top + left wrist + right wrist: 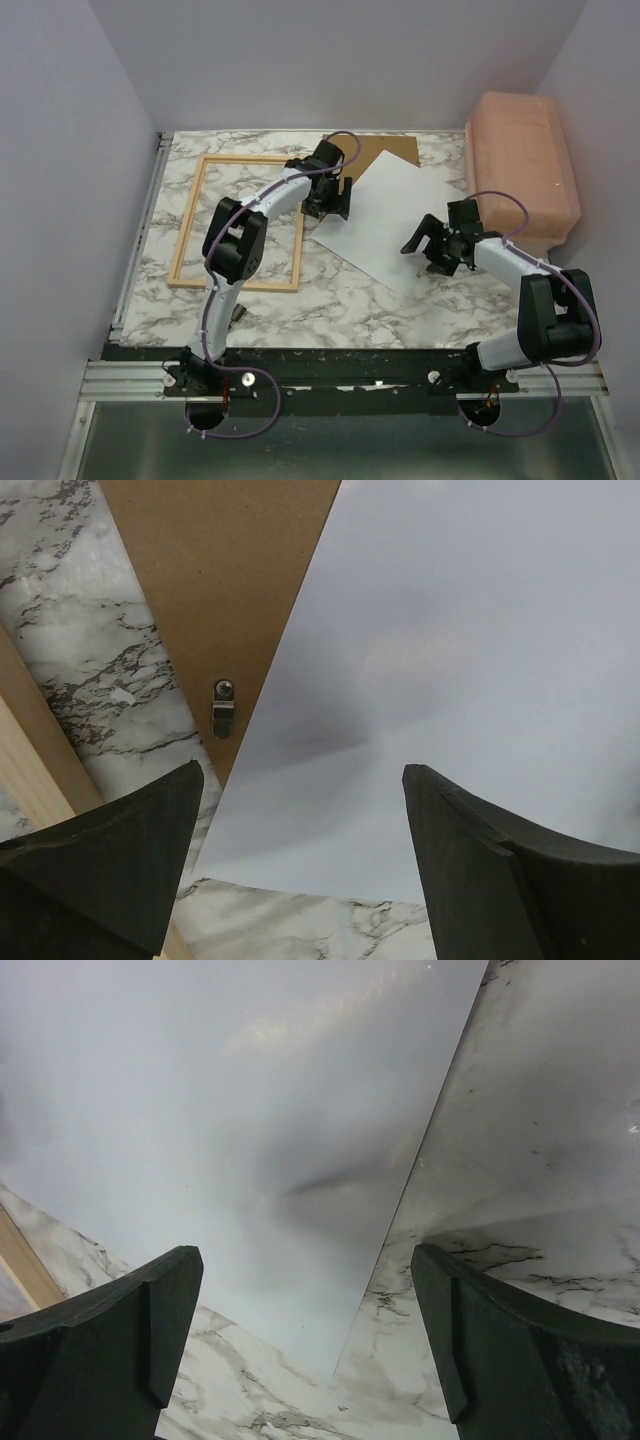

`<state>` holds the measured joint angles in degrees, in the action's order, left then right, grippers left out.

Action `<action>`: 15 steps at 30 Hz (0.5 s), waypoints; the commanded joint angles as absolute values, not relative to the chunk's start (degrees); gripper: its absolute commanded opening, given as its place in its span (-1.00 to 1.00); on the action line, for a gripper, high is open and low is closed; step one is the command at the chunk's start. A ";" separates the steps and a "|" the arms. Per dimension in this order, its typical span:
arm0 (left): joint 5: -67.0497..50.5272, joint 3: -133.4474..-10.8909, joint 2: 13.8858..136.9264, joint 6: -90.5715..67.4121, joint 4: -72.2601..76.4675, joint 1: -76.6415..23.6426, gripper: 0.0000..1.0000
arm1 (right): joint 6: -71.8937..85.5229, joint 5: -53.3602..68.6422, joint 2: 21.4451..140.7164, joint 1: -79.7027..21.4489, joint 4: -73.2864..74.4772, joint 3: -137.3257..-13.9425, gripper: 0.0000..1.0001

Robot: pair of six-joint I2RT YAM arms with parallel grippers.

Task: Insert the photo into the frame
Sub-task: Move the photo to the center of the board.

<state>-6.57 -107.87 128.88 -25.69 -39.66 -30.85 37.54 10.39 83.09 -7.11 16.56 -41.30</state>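
Observation:
The photo (pixel 395 215) lies white side up on the marble table, tilted, its far corner over a brown backing board (pixel 385 150). The frame (pixel 188 222), thin light wood, lies flat to the left with bare marble showing inside it. My left gripper (pixel 328 212) hangs open over the photo's left corner, between frame and sheet. In the left wrist view the photo (pixel 450 660) passes between the spread fingers of the left gripper (pixel 302 770), which hold nothing. My right gripper (pixel 422 255) stands open above the photo's near corner. In the right wrist view the photo (pixel 220 1110) reaches the right gripper (pixel 306 1252), untouched.
A pink plastic container (pixel 525 170) stands at the back right. The brown board (pixel 220 570) carries a small metal clip (pixel 223 708) close to the sheet's edge. A strip of the frame's wood (pixel 25 770) shows beside the left fingers. Purple walls enclose the table.

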 commanded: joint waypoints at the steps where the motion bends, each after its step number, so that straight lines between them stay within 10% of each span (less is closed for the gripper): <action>1: -7.06 -111.50 130.21 -23.50 -43.69 -30.46 0.63 | 37.41 10.50 85.78 -6.93 17.14 -39.71 0.91; 15: -14.35 -112.40 132.13 -26.52 -54.69 -31.28 0.54 | 37.58 13.74 87.72 -6.94 16.62 -40.42 0.91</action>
